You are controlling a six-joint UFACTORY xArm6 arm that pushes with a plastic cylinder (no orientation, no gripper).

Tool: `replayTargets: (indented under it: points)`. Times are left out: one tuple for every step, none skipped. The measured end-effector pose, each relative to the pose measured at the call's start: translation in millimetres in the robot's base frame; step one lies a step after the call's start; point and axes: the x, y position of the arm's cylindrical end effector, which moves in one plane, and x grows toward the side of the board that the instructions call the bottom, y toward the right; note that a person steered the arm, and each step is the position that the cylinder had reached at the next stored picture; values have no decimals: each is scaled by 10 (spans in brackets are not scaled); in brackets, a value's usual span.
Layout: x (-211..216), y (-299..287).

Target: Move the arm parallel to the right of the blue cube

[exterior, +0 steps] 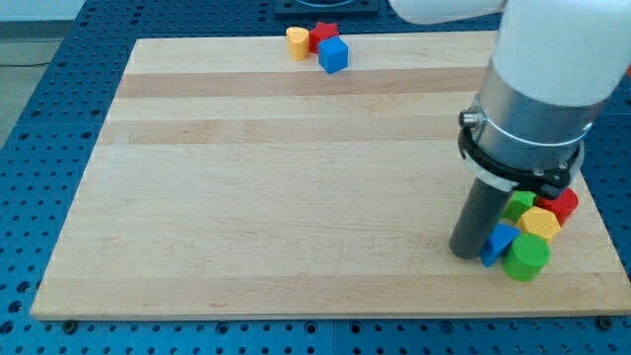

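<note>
small bright blue cube (333,54), edges crisp, upright.

three blocks (317,45) top edge | five blocks (530,232) bottom-right of board (276,177)

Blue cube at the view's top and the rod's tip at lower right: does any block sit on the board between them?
No. In the camera view, only bare wooden board lies between the blue cube and my tip.

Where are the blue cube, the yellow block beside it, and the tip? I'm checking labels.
blue cube (333,54), camera view, front face.
yellow block (297,43), camera view, front side.
my tip (464,252), camera view, rod's lower end.
</note>
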Motion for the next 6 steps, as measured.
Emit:
replayTargets:
  points:
    - [0,48]
    - [-107,-28]
    - [-665,-258]
    - [-1331,-262]
    - [-2015,-247]
    - [-2740,-248]
